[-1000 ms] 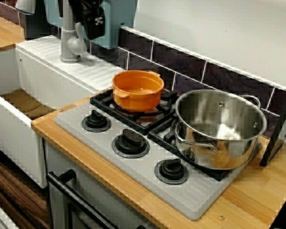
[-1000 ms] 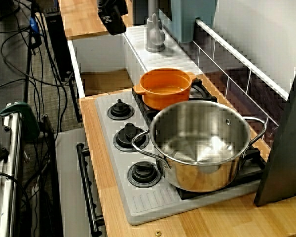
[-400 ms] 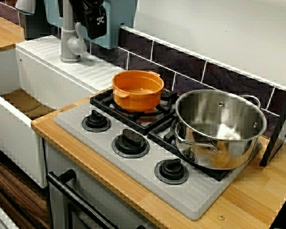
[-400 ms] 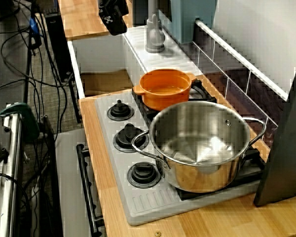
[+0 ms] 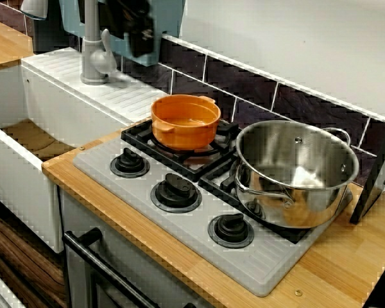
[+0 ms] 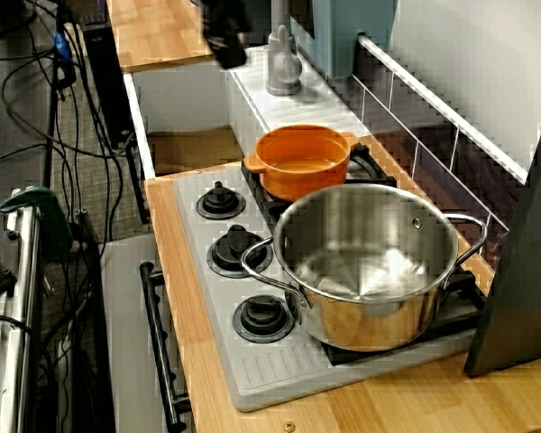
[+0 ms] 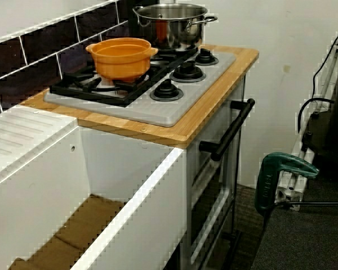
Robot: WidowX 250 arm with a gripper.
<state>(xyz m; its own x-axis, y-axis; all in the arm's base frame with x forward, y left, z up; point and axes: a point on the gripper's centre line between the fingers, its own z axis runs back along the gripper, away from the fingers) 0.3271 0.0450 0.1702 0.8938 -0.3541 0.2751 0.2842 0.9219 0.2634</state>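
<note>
Two pots on your hob (image 5: 260, 264). Orange pot (image 5: 185, 120) sits upright on the back-left burner grate, nothing visible inside. Steel pot (image 5: 295, 170) stands on the right-hand burners, just beside the orange one but apart from it.

Your gripper (image 5: 140, 32) hangs high at the back, over the white draining board (image 5: 119, 91). It is clear of both pots and holds nothing that shows. It is a dark blur in the front view and in the view along the counter, so you cannot tell whether its jaws stand apart or together.

Grey tap (image 5: 94, 59) stands upright on the draining board, just left of the gripper in the front view. No contact between the two shows.

Three black knobs run along the hob's front edge, the middle knob (image 5: 176, 190) below the orange pot.

White sink (image 7: 132, 194) lies left of the hob, past the wooden counter (image 5: 350, 256). In the low view across the sink, a green clamp (image 7: 281, 173) stands off beyond the oven door.
</note>
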